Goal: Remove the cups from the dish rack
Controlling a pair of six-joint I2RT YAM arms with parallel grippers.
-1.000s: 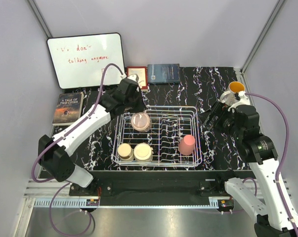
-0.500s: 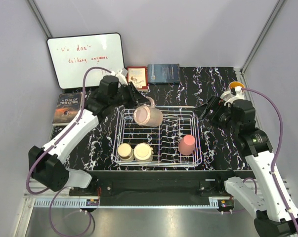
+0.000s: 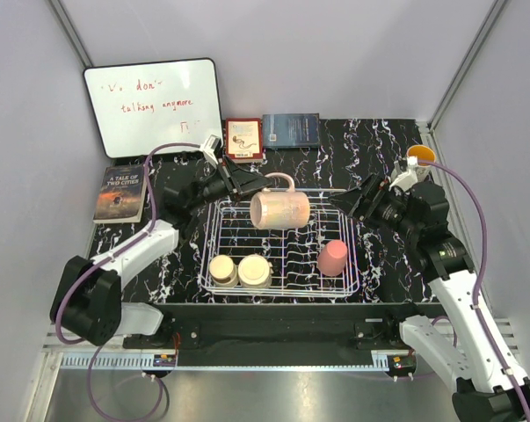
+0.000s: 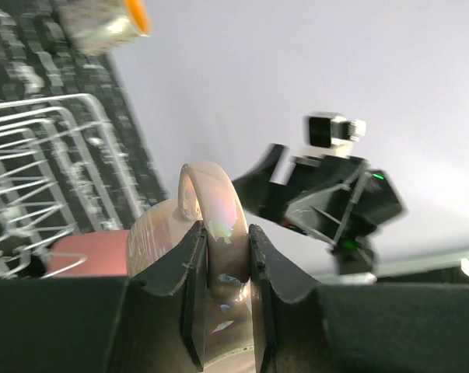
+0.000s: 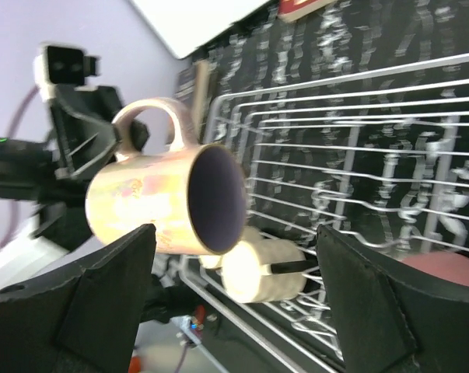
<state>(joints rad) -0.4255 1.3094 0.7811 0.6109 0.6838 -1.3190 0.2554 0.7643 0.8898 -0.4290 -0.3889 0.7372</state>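
Note:
My left gripper (image 3: 247, 182) is shut on the handle of a pinkish iridescent mug (image 3: 279, 210) and holds it on its side in the air over the white wire dish rack (image 3: 348, 199). The handle (image 4: 211, 210) sits between the fingers (image 4: 189, 264). In the rack stand two cream cups (image 3: 222, 269) (image 3: 255, 272) at the front left and a pink tumbler (image 3: 332, 257) at the right. My right gripper (image 3: 367, 198) is open and empty at the rack's right edge, facing the mug's mouth (image 5: 215, 198). A yellow-inside white mug (image 3: 420, 156) stands behind the right arm.
A whiteboard (image 3: 153, 105) leans at the back left. A book (image 3: 122, 192) lies at the left, with two more books (image 3: 243, 137) (image 3: 291, 129) at the back. The black marbled table (image 3: 370, 149) runs to grey walls.
My left gripper has lifted the pinkish mug out of the rack's back left and swung it right, tipping it on its side. My right gripper has moved left toward the rack.

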